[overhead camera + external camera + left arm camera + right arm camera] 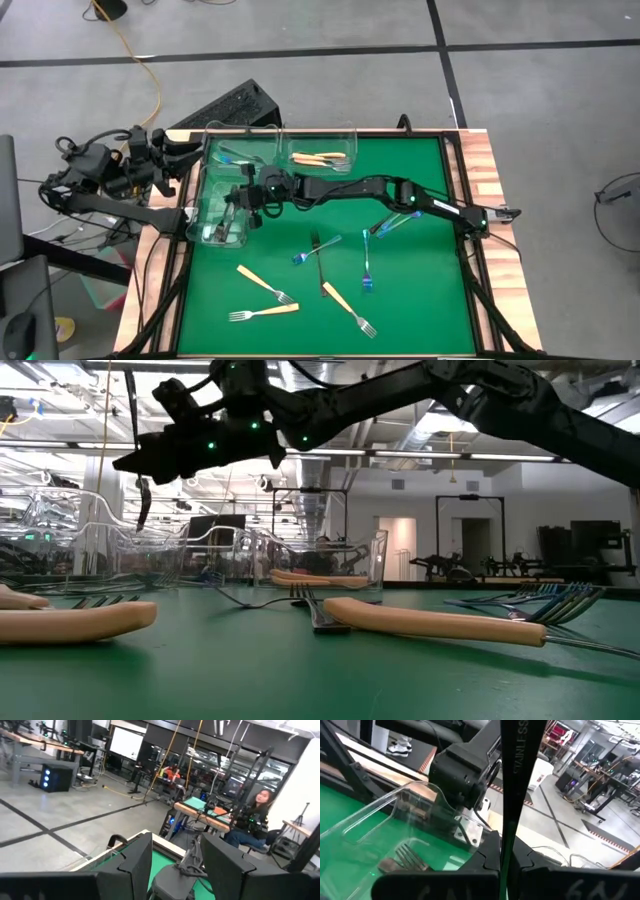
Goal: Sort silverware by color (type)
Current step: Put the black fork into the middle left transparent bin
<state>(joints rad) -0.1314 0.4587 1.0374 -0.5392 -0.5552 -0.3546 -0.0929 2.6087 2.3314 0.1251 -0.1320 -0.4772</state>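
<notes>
Pinching a dark fork (pixel 512 785) tight in my right gripper (pixel 243 196), I am holding it directly above the clear bin (pixel 196 212), while my left gripper (pixel 176 865) is waiting part-open.

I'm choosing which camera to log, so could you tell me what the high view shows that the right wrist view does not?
Only the high view shows the loose forks on the green mat, the tan forks in a rear bin, and the left gripper waiting at the table's corner. Only the right wrist view shows lettering on the dark fork. Both show the right gripper holding that fork over a clear bin.
</notes>
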